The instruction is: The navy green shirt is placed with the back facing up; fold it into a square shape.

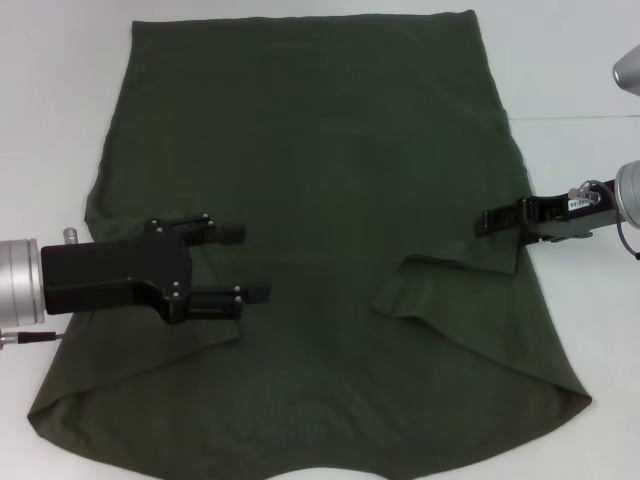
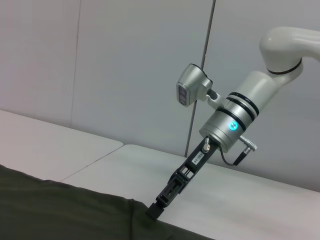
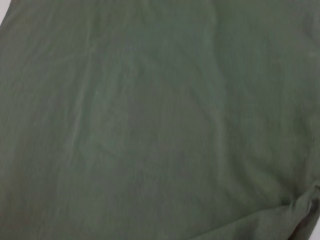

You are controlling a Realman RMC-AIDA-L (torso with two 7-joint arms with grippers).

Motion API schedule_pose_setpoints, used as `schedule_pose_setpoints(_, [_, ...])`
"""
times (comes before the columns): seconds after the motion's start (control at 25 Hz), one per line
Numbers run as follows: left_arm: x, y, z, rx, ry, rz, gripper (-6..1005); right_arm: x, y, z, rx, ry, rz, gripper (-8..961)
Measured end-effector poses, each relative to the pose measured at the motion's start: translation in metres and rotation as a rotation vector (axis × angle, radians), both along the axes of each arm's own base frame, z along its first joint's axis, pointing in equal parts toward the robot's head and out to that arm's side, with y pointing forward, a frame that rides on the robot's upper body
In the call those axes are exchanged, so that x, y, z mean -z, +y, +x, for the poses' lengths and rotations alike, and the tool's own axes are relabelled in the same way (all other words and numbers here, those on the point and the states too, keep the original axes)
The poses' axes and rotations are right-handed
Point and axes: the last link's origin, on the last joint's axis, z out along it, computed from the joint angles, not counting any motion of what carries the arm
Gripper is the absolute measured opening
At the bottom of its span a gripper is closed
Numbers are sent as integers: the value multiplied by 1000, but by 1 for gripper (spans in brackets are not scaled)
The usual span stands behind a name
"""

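Right gripper (image 1: 484,222): fingertips meet the right edge of the large dark olive-green knit T-shirt (image 1: 320,200); whether they pinch it, cannot tell.
Left gripper (image 1: 250,262): black jaws apart, empty, above the shirt's left side.
Shirt: spread plain-side up on the white table (image 1: 50,100).
Risk: a thin grip at the edge could slip, leaving the fold crooked.

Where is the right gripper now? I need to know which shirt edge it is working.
In the head view, the right gripper sits at the right side edge of the navy green shirt, just above a folded-in flap of cloth.
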Motion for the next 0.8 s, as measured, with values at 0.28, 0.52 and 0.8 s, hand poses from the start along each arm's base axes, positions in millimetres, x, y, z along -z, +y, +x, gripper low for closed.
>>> schedule_pose_setpoints(0.28, [0,0,0,2,-3,0,860,4,-1,-3,-5,33,5,846])
schedule_pose_setpoints(0.52, [0,0,1,2,-5,0,860,2,0,-7,-3,90,24,846])
schedule_pose_setpoints(0.8, [0,0,1,2,-5,1,861,-7,5,-13,-9,162,71,846])
